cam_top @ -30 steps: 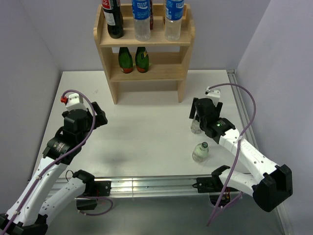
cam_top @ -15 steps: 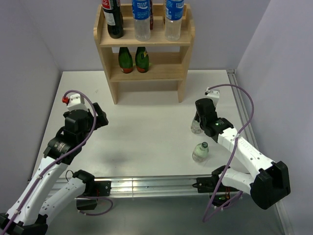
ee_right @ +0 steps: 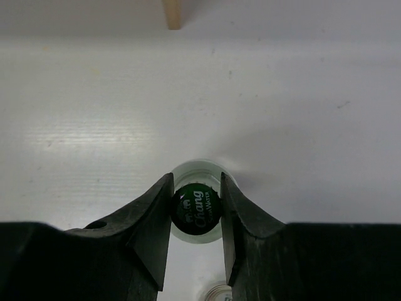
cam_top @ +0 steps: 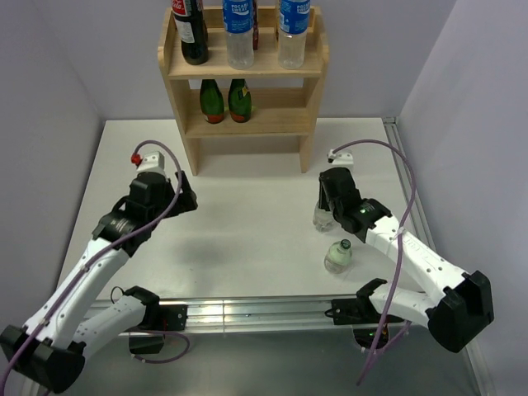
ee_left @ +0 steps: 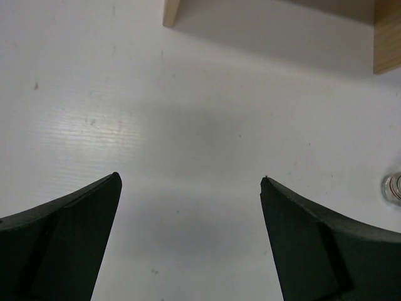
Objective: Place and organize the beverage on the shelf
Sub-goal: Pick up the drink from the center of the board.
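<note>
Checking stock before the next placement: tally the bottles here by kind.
Dark cola bottles: 1, top tier of the shelf
Blue-labelled clear bottles: 2, top tier
Green glass bottles: 2, middle tier
Small clear bottles: 2, on the table, one in the right gripper
Total: 7; a dark sliver behind the top row may be another.

Right end effector [ee_right: 196, 193] is clamped on the green cap of a clear Chang bottle [ee_right: 195, 213], seen straight down over the white tabletop [ee_right: 301, 125]. A wooden shelf leg [ee_right: 172, 14] sits far ahead of the fingers.
</note>
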`<action>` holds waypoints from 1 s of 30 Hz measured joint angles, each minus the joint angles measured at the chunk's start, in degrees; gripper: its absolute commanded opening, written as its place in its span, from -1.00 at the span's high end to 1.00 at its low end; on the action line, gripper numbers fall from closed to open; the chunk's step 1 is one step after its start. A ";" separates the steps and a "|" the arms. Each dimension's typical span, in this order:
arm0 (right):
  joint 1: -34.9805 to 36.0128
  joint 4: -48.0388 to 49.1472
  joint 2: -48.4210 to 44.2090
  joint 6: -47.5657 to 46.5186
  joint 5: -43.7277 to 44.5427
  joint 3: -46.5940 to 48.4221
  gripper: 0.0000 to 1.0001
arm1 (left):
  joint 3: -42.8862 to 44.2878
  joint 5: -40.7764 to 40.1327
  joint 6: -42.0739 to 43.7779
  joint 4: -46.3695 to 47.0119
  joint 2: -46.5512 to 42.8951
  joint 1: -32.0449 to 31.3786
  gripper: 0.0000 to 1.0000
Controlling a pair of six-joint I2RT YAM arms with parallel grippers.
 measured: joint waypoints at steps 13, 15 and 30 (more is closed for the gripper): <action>10.99 -3.19 2.01 -3.61 -12.09 10.36 1.00 | -7.30 13.16 -7.26 17.38 12.02 -5.64 -0.99; 12.09 -3.78 2.01 -4.04 -15.72 11.26 1.00 | -10.60 14.60 -6.58 23.34 12.02 -8.63 -0.99; 19.78 -13.42 3.04 -8.90 -25.31 21.46 1.00 | -33.05 18.91 9.31 59.89 -5.70 -26.91 -0.99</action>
